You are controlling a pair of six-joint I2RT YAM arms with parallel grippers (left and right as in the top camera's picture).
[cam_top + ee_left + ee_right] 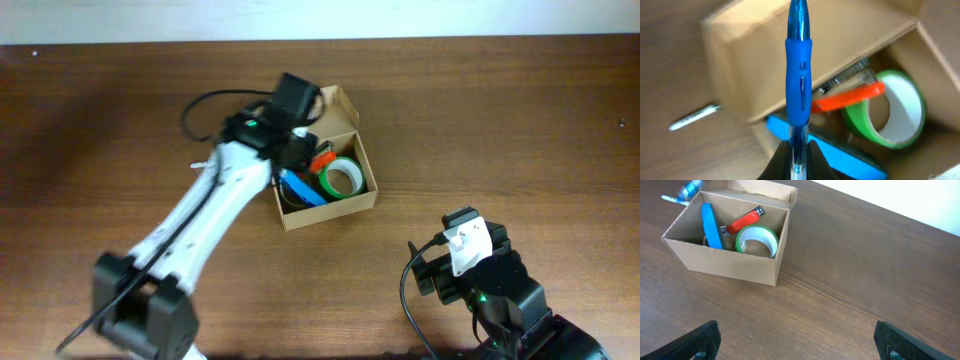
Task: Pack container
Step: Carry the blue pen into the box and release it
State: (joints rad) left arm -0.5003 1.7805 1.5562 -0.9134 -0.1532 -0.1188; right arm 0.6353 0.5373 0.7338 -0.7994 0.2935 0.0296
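Container (330, 210): tan box near the middle of the counter (520, 120), somewhat toward the far edge. It is open, with its flap lid (340, 108) raised on the far side.

Contents, from the left wrist view:
- green tape roll (902, 107), leaning in the corner toward the counter's right edge
- orange-red item (850, 97) (marker or cutter, can't tell which), lying slantwise beside the roll
- blue flat item (840, 155), along the wall nearer the left arm

Left fingers (290, 152): over the container's left side, closed together on a pen (798, 75). The pen has a blue grip sleeve and a clear barrel, and sticks out straight ahead of the fingers, across the box wall.

Thin pale stick (694, 117): lies on the bare counter outside the container, on its left side. Blurred, so not identified.

Right fingers (462, 245): spread wide apart, nothing between them. They sit toward the near right corner of the counter, well apart from the container and facing it.
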